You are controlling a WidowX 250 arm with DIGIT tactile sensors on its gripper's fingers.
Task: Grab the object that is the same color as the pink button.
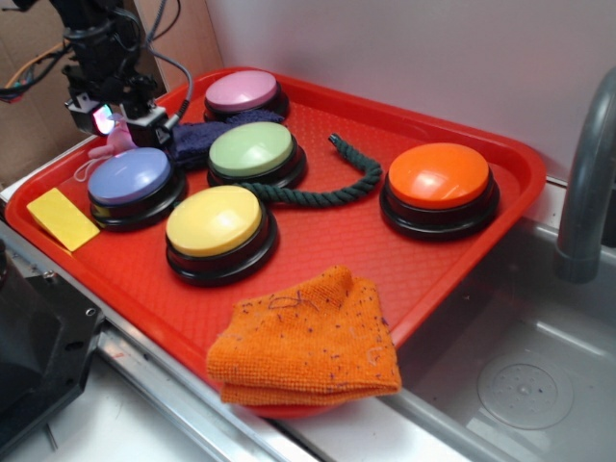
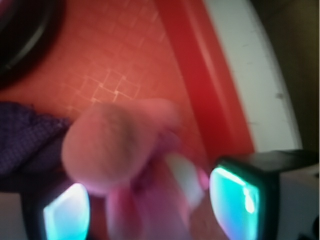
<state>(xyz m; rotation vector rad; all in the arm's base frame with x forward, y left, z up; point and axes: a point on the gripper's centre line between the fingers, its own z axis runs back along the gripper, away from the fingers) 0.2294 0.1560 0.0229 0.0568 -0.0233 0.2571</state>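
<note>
One lumpy, soft pink plush toy (image 2: 112, 150) between gripper (image 2: 150, 202) jaws, clamped or not unclear, waffle-textured red tray (image 1: 318, 207), domed pink button (image 1: 243, 90) nearby.

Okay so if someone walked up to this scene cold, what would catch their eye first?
Probably the bright red plastic tray carrying five big dome buttons: pink, green, orange, yellow and lavender-blue. Next, the folded orange cloth hanging over the tray's near edge. At the far left corner, the black gripper sits over a small soft pink plush toy, which fills the wrist view.
</note>
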